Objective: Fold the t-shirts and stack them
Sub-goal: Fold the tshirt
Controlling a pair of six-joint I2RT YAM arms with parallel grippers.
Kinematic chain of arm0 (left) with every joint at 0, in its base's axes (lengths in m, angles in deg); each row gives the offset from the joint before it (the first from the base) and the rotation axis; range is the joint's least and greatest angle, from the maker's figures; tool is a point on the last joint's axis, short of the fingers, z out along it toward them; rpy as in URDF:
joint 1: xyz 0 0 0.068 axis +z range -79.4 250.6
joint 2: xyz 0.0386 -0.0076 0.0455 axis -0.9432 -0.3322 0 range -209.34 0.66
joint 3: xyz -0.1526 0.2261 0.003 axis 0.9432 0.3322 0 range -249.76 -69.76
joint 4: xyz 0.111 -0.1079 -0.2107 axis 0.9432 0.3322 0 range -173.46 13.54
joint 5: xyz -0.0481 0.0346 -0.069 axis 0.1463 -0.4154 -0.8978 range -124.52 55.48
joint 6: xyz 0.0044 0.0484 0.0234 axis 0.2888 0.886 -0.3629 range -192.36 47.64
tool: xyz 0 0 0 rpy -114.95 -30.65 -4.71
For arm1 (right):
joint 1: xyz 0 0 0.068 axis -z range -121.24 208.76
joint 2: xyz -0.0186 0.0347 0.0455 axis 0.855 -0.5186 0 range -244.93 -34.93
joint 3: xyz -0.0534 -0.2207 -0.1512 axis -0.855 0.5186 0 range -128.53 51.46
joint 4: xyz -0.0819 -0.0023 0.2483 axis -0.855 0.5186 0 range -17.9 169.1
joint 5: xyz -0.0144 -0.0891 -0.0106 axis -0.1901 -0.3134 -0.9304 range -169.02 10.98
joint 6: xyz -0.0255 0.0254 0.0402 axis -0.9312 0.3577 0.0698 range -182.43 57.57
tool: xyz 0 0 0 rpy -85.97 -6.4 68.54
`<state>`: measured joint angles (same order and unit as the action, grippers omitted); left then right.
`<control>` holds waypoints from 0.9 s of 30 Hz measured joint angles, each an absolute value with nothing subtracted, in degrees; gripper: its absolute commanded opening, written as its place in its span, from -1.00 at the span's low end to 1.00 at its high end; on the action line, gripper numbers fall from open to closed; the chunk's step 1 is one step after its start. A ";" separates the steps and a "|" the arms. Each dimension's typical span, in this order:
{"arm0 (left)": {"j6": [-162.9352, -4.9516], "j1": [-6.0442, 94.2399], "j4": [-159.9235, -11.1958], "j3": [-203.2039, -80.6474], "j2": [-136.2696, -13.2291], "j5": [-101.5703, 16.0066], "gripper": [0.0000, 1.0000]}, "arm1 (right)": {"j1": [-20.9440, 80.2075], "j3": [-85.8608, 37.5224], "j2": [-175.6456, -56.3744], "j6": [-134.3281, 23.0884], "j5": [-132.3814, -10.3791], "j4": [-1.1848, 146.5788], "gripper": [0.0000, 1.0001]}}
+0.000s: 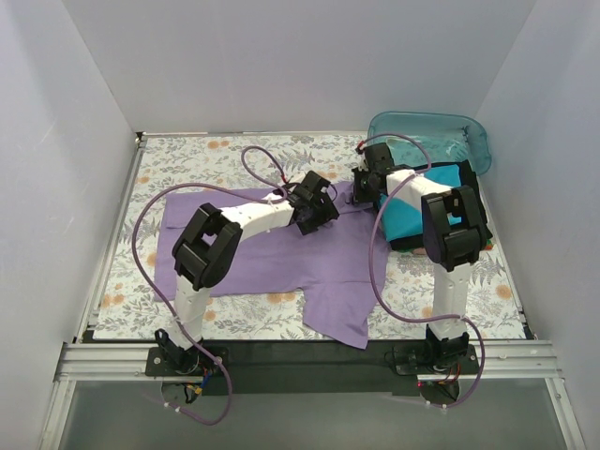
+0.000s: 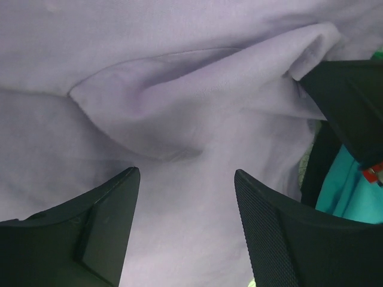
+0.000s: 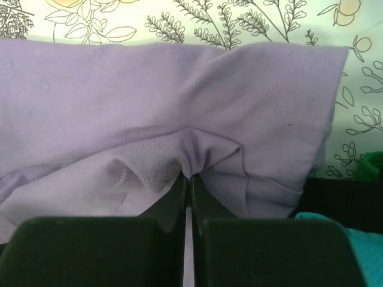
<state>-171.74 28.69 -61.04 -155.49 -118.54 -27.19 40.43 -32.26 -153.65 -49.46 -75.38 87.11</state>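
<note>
The lavender-purple t-shirt (image 1: 272,258) lies spread flat across the middle of the floral table, one sleeve hanging toward the front edge. My left gripper (image 1: 321,214) hovers over its right shoulder area. In the left wrist view this gripper (image 2: 187,182) is open, its fingers (image 2: 272,230) apart just above a raised wrinkle of the cloth (image 2: 179,101). My right gripper (image 3: 190,177) is shut on a pinched fold of the lavender shirt (image 3: 197,101) near its right edge. A folded teal t-shirt (image 1: 417,214) lies on a black one (image 1: 412,245) under the right arm.
A clear teal plastic tub (image 1: 441,131) stands at the back right corner. White walls close in the table on three sides. The right arm (image 1: 455,234) reaches over the folded stack. Floral tablecloth (image 3: 239,21) shows beyond the shirt's edge.
</note>
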 measured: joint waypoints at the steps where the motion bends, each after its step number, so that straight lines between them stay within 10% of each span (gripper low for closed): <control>1: -171.98 28.60 -61.19 -155.88 -119.09 -27.10 0.22 | 40.43 -32.00 -153.45 -49.42 -75.32 87.02 -0.97; 14: -174.27 28.36 -61.46 -159.71 -123.87 -27.03 -0.98 | 40.76 -30.18 -152.86 -49.24 -74.14 85.40 -0.97; 27: -174.01 28.12 -61.02 -157.35 -121.95 -27.25 -1.00 | 41.11 -24.72 -145.60 -49.79 -72.82 85.20 -0.97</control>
<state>-174.01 28.12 -61.02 -157.35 -121.95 -27.25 41.11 -24.72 -145.60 -49.79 -72.82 85.20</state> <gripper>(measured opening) 0.015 0.029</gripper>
